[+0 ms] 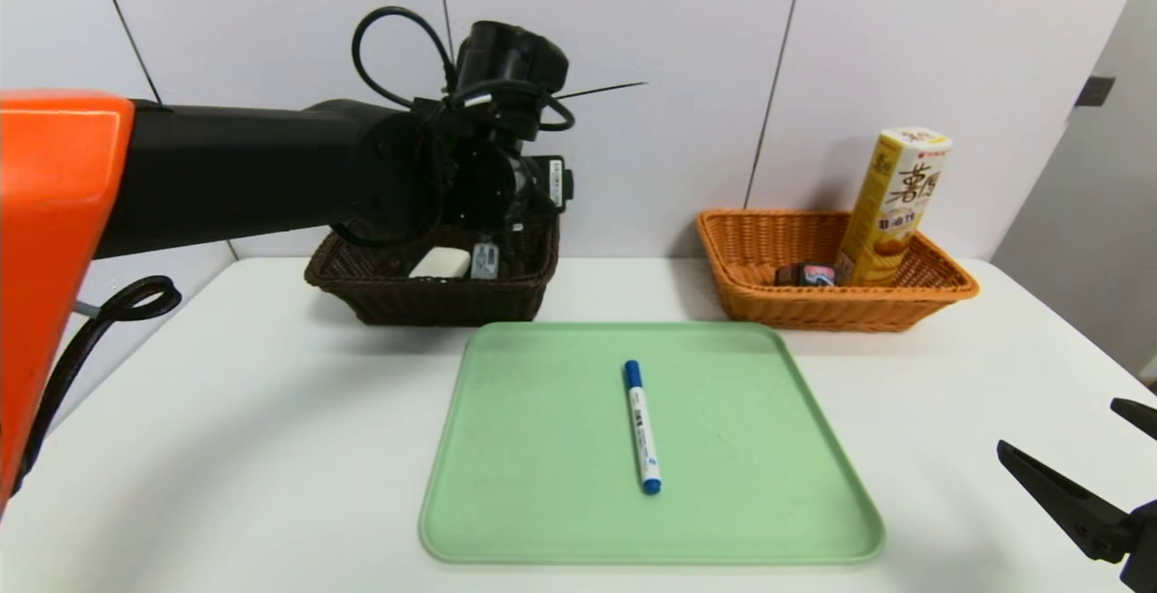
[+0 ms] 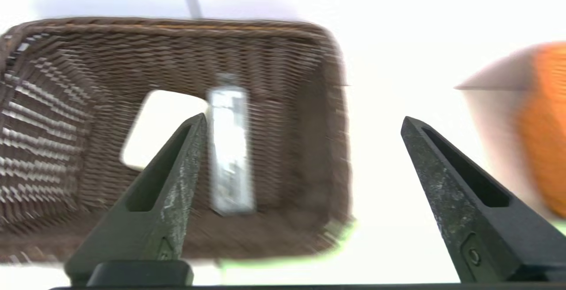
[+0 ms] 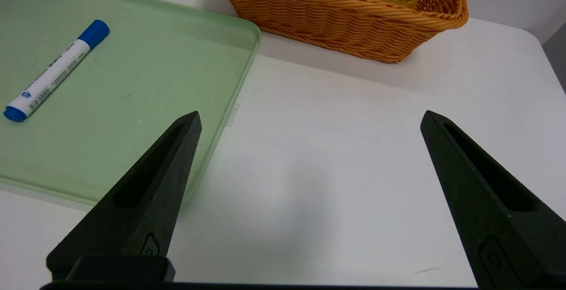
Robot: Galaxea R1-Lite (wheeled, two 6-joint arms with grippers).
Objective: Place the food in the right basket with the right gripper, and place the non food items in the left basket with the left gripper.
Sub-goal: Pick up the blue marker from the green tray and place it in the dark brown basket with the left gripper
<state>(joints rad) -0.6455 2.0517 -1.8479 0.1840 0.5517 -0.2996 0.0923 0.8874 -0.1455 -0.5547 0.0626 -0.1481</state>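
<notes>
The left hand [image 2: 305, 120], jaws spread and empty, hovers above the left basket [image 1: 434, 299]. Reaching for the marker [image 1: 642, 426] at six o'clock on the tray [image 1: 506, 484], a careless pinch could roll it.

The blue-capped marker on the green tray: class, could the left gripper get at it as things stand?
Probably yes: the marker lies alone on the tray, nothing over it, and the left gripper above the dark basket has open, empty fingers.

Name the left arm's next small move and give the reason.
Probably swing the left gripper, open and empty above the left basket, toward the marker on the green tray. The white block and clear case already lie in that basket; the marker is the only item left out.
</notes>
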